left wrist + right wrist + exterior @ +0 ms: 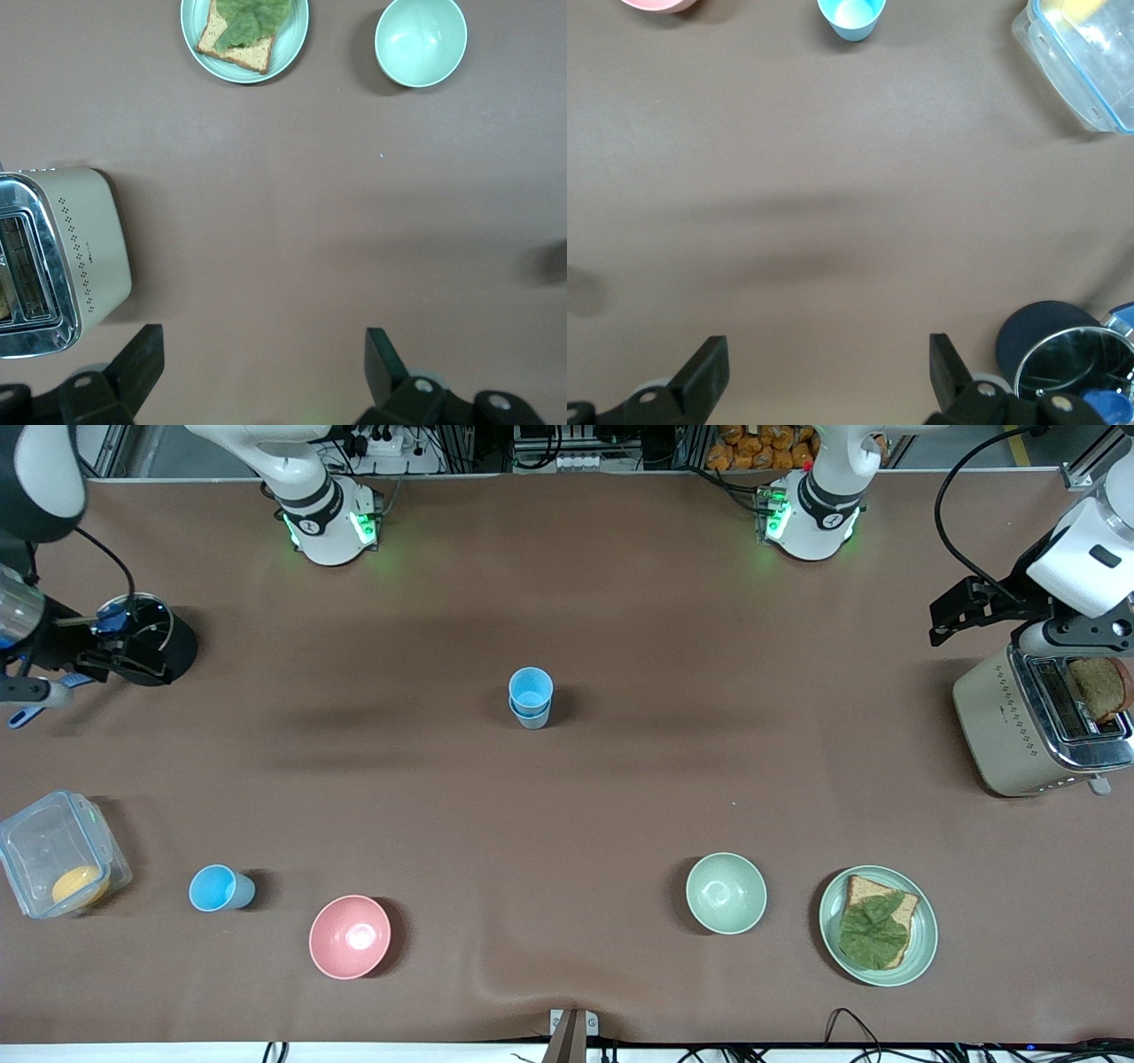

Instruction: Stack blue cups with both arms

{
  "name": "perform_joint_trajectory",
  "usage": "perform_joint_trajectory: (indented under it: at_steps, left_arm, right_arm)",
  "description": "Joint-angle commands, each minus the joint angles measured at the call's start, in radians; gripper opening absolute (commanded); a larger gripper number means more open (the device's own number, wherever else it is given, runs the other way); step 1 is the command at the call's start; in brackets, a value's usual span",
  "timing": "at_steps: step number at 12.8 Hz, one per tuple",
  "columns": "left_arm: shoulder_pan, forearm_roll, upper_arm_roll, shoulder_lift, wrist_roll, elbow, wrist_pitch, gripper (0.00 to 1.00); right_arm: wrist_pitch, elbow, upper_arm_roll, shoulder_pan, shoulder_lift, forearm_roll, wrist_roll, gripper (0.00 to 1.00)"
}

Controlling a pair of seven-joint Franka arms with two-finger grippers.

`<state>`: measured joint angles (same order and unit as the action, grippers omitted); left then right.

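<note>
A bright sky-blue cup [531, 687] sits nested in a dull grey-blue cup [532, 717] at the middle of the table. A second sky-blue cup [221, 888] stands alone nearer the front camera, toward the right arm's end; it also shows in the right wrist view [850, 16]. My left gripper [946, 615] is open and empty in the air beside the toaster, over bare table in the left wrist view [263, 354]. My right gripper [93, 657] is open and empty by a black pot, over bare table in the right wrist view [828, 359].
A toaster [1019, 726] holding a bread slice [1099, 686] stands at the left arm's end. A plate [833, 908] with toast and lettuce, a pale-green bowl [725, 892] and a pink bowl [349, 936] lie near the front camera. A clear container [53, 850] and a black pot [155, 651] are at the right arm's end.
</note>
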<state>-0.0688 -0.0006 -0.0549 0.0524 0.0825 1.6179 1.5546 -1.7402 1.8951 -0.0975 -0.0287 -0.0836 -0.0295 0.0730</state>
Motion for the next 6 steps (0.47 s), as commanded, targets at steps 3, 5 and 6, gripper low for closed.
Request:
perform_joint_trajectory:
  at_steps: [3,5,6]
  left_arm:
    - [0.009,-0.009,-0.003,-0.019,-0.024,-0.029,-0.011,1.00]
    - [0.009,-0.007,-0.003,-0.019,-0.024,-0.027,-0.011,1.00]
    - [0.009,-0.007,-0.003,-0.020,-0.024,-0.027,-0.011,1.00]
  right_arm:
    - [0.122,-0.158,0.045,0.004,0.037,-0.016,-0.090,1.00]
    - [0.120,-0.160,0.068,-0.002,0.041,-0.012,-0.091,1.00]
    - [0.125,-0.160,0.085,-0.011,0.041,-0.007,-0.091,1.00]
